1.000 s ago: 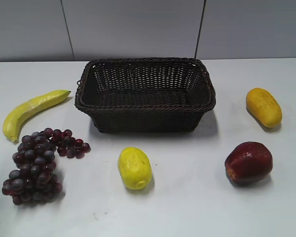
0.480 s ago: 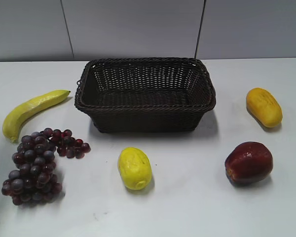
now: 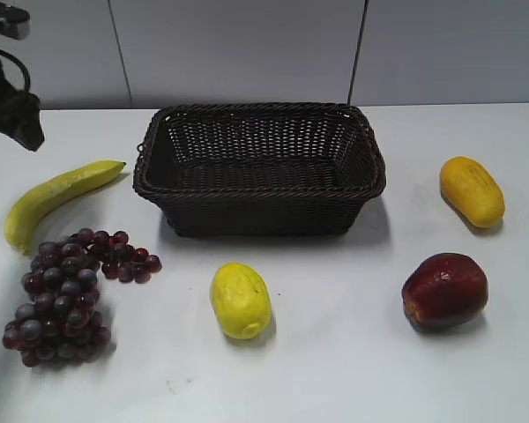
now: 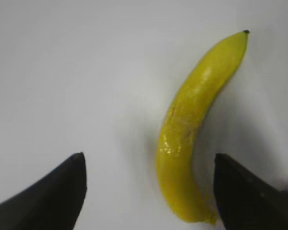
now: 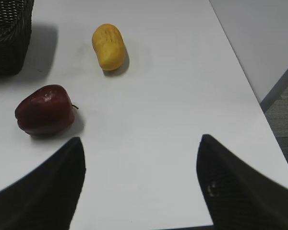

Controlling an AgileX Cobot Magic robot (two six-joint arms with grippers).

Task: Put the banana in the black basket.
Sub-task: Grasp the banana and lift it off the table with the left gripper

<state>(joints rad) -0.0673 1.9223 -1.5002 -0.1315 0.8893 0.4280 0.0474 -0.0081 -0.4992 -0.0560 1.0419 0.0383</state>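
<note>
The banana [image 3: 56, 196] is long, curved and yellow and lies on the white table left of the black basket [image 3: 259, 168], apart from it. The basket is dark woven wicker and holds nothing. My left gripper [image 3: 16, 119] has come in at the top left, above and behind the banana. In the left wrist view it [image 4: 149, 160] is open, and the banana [image 4: 192, 125] lies below between its fingers, nearer the right one. My right gripper [image 5: 140, 143] is open and empty over bare table near the right edge; the exterior view does not show it.
A bunch of dark grapes [image 3: 66, 293] lies just in front of the banana. A short oval yellow fruit [image 3: 240, 299] lies in front of the basket. A red apple [image 3: 444, 289] and an orange-yellow fruit [image 3: 471, 190] lie at the right. The table edge [image 5: 259, 103] is close on the right.
The left arm has come into the exterior view at the top left. The fruits and the basket have not moved.
</note>
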